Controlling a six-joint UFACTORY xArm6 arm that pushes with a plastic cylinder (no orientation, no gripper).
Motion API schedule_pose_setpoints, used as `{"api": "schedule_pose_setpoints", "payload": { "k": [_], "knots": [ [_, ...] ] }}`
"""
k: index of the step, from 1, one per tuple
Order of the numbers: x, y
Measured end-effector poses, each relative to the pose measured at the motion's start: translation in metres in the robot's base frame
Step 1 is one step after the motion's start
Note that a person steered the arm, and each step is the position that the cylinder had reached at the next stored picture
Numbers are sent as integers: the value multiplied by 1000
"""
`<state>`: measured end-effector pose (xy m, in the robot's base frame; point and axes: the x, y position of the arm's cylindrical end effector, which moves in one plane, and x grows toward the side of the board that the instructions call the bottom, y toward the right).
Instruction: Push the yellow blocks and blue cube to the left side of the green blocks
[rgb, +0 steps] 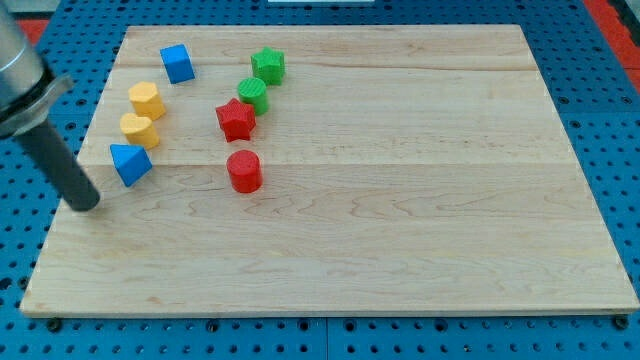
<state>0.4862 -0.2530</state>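
Observation:
Two yellow blocks stand at the board's left: one (147, 100) above, one (137, 130) just below it. The blue cube (177, 63) sits above them near the view's top left. A green star-shaped block (268, 66) and a green cylinder (253, 94) stand to their right. My tip (86, 203) rests on the board at the far left, below and left of a blue triangular block (129, 164), a short gap away.
A red star block (236, 120) and a red cylinder (244, 171) stand below the green blocks. The wooden board (400, 220) lies on a blue perforated table. The board's left edge is close to my tip.

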Motion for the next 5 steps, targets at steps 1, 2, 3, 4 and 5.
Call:
{"api": "schedule_pose_setpoints", "payload": {
  "k": [1,2,3,4,5],
  "knots": [
    [-14,19],
    [-19,60],
    [-14,55],
    [-15,3],
    [-54,-2]
  ]
}}
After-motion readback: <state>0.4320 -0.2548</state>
